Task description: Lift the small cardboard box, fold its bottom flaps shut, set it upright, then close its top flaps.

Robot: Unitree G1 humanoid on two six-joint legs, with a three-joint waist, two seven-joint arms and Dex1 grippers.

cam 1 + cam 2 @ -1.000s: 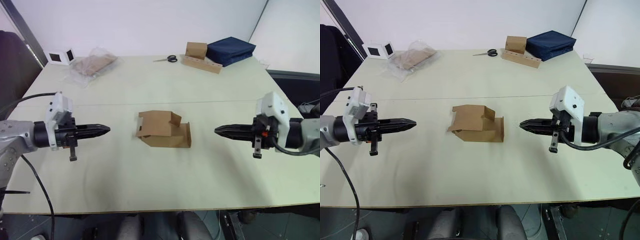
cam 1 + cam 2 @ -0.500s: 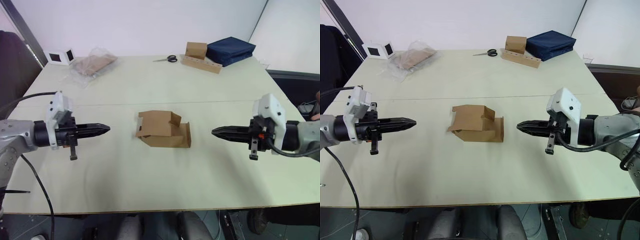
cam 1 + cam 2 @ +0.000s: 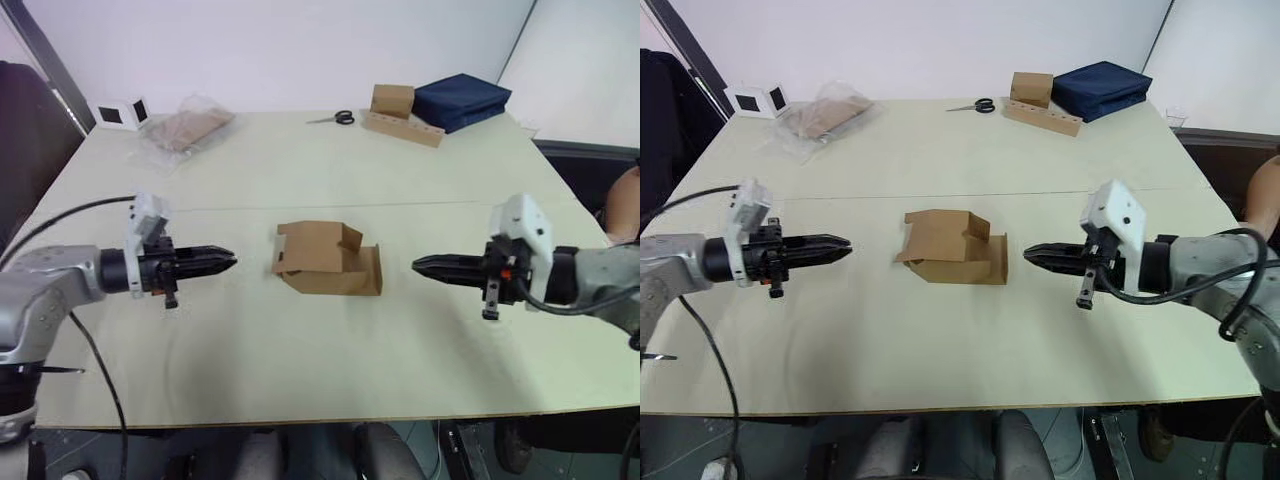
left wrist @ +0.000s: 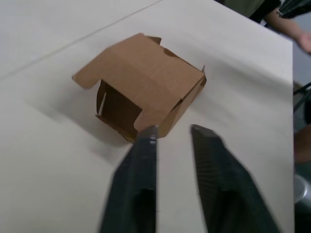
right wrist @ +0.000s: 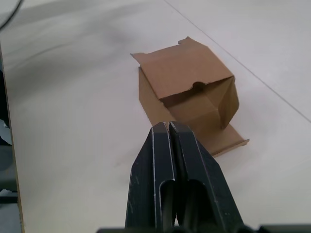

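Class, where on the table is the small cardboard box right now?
The small cardboard box lies on its side mid-table, between the left gripper and the right gripper, touching neither.

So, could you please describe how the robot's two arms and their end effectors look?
Both arms are silver-grey metal tubes with black joint sections. Each wrist carries a white, blocky plastic housing. The left end effector and the right end effector each end in two long, tapering black fingers. A black cable loops along the left arm, and another runs around the right forearm. A small red spot marks the right wrist.
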